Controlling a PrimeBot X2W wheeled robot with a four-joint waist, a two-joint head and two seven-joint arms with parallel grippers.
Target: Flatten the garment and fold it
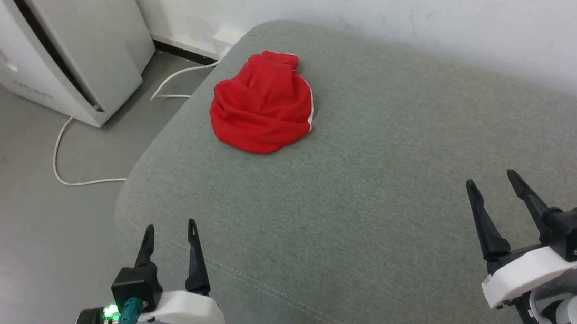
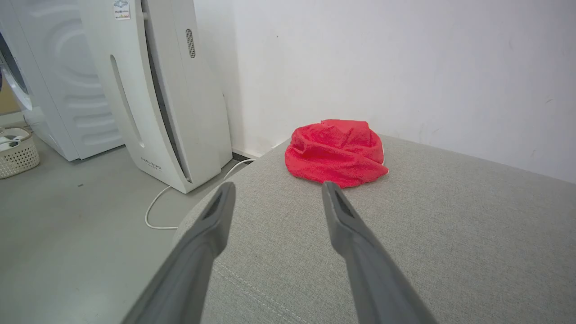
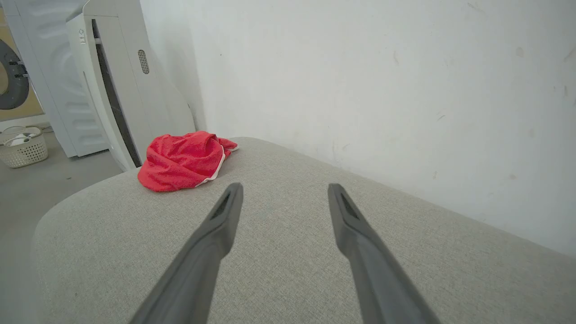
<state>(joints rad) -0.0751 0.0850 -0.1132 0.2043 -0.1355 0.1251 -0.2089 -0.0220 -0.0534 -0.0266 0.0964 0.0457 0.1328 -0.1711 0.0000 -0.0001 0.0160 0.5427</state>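
Both claws are released and empty at the near side of the grey cushion (image 1: 375, 185): the left claw (image 1: 171, 225) sits short of the garment (image 1: 262, 106) and a little to its left, and the right claw (image 1: 490, 178) well off to its right, so the left arm is nearer. The garment is a crumpled red mound with a white stripe on its right flank and no clear long axis, lying near the cushion's far left corner. The rounded cushion edge drops away left of the garment and the wall (image 1: 412, 12) stands behind it, so the bare cushion to its right and front is likely the room for spreading.
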